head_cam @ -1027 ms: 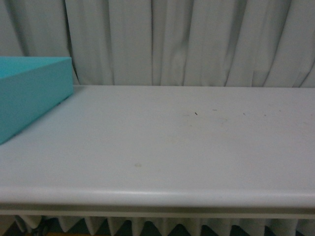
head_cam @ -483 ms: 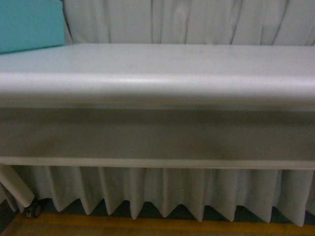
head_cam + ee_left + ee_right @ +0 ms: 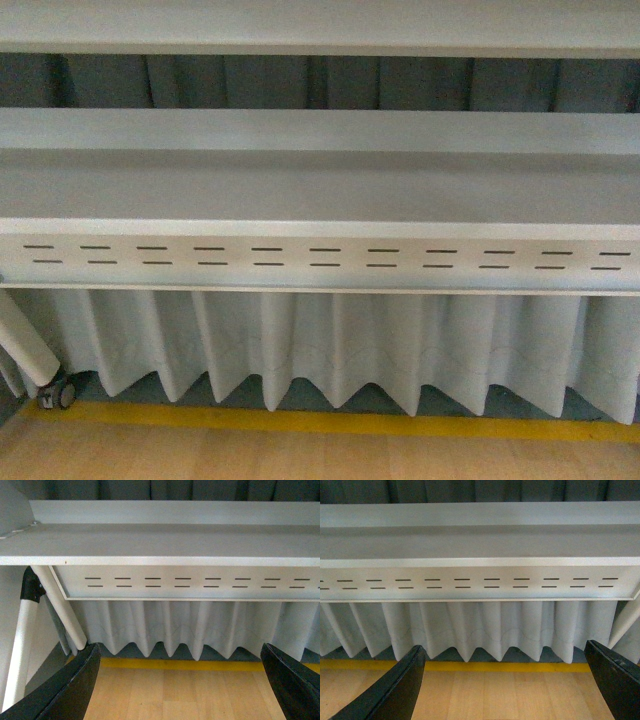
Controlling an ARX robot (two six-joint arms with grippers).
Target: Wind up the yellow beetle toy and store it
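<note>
One slotted table rail (image 3: 320, 258) above one pleated curtain (image 3: 330, 345); both grippers' jaws spread, empty.

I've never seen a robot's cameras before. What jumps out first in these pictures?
A long white panel pierced by two rows of dark slots runs right across the front view, under the table edge. Below it hangs a pleated white skirt, then a yellow floor stripe and wooden floor. In each wrist view, two black fingers of the left gripper and the right gripper stand wide apart, holding nothing; no toy shows anywhere.
</note>
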